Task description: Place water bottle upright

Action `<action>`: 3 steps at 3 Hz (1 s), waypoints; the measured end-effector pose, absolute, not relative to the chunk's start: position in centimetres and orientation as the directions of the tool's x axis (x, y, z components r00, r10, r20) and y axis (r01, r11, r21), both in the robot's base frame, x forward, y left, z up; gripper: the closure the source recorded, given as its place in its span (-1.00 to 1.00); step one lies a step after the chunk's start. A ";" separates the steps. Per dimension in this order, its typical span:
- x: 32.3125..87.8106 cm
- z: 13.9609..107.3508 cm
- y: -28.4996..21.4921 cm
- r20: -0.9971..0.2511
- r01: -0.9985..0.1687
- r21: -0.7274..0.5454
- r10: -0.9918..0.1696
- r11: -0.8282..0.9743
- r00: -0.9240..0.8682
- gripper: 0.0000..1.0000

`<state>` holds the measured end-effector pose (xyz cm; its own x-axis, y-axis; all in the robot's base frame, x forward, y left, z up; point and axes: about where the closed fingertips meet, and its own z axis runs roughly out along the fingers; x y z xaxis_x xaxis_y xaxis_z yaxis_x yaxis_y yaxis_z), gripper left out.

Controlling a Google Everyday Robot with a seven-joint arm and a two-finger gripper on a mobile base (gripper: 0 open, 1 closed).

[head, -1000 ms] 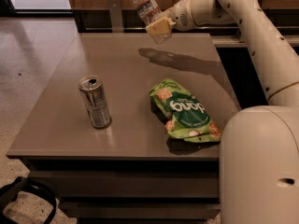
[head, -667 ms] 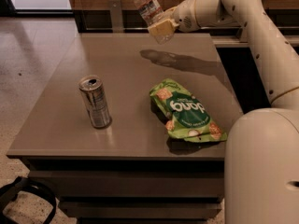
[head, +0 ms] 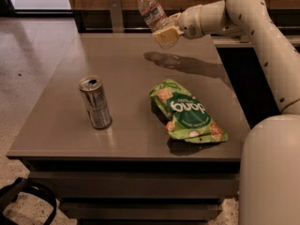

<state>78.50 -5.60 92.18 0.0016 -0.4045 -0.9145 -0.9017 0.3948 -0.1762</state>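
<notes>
- The water bottle (head: 152,9) is seen as a small clear plastic bottle with a ribbed body, a white cap and a pale label band around its middle.
- It is held in the air above the far part of the table (head: 123,74), toward 12 o'clock from the middle of the tabletop, and no part of it is touching the surface.
- It is tilted, not upright: the cap is pointed toward 11 o'clock and the base toward 5 o'clock.
- The end effector (head: 165,32) is pinched on the lower end of the bottle, its pale pads pressed against the base.
- A dark shadow (head: 165,59) is cast on the table just below, at 6 o'clock from the end effector.
- A silver can (head: 95,102) is stood upright at 9 o'clock from a green snack bag (head: 187,111), which is laid flat; the two are apart.
- Compared with a second ago, the bottle and end effector are shifted slightly toward 3 o'clock and a little lower; the tilt is much the same.
- The can and the bag are left where they were.
</notes>
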 end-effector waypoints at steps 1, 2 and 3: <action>78.4 91.0 -6.1 -0.929 -0.899 -0.180 -0.368 0.398 0.023 1.00; 78.7 90.2 -5.9 -0.948 -0.902 -0.189 -0.313 0.388 0.064 1.00; 79.3 89.8 -5.2 -0.958 -0.910 -0.199 -0.266 0.364 0.103 1.00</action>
<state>79.26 -5.23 89.80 0.1030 -0.2664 -0.9584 -0.9101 0.3635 -0.1988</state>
